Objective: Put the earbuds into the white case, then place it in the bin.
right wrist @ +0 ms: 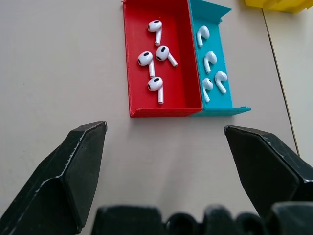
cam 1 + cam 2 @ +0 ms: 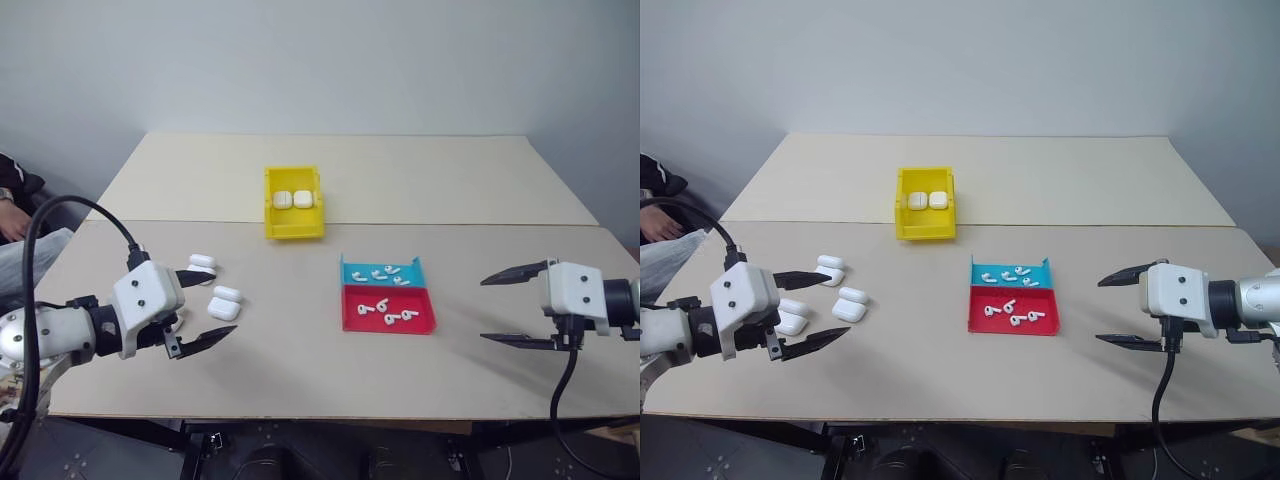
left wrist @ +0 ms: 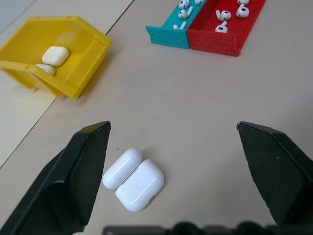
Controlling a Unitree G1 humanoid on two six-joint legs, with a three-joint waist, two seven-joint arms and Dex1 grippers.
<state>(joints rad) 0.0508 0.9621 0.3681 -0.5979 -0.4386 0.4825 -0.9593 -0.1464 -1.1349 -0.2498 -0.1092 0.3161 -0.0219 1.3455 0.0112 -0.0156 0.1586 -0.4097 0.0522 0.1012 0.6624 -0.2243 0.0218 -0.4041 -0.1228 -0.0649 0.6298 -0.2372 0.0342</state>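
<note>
Several white earbuds (image 1: 155, 84) lie in a flat cyan-and-red tray (image 2: 348, 315) right of the table's middle. Three white cases rest on the table at the left: one (image 2: 830, 268) farthest back, one (image 2: 850, 304) nearer the middle and one (image 2: 792, 316) close to my left hand. The middle case (image 3: 134, 178) shows as two rounded halves side by side. My left gripper (image 2: 839, 302) hovers open above these cases, holding nothing. Right of the tray, my right gripper (image 2: 482, 310) is open and empty, fingers pointing toward the tray. The yellow bin (image 2: 270, 215) stands at the centre back with two white cases (image 2: 293, 199) inside.
The table is made of two boards with a seam running across under the bin. A person's hand (image 2: 8, 215) and a sleeve show at the far left edge. Black cables hang from both wrists.
</note>
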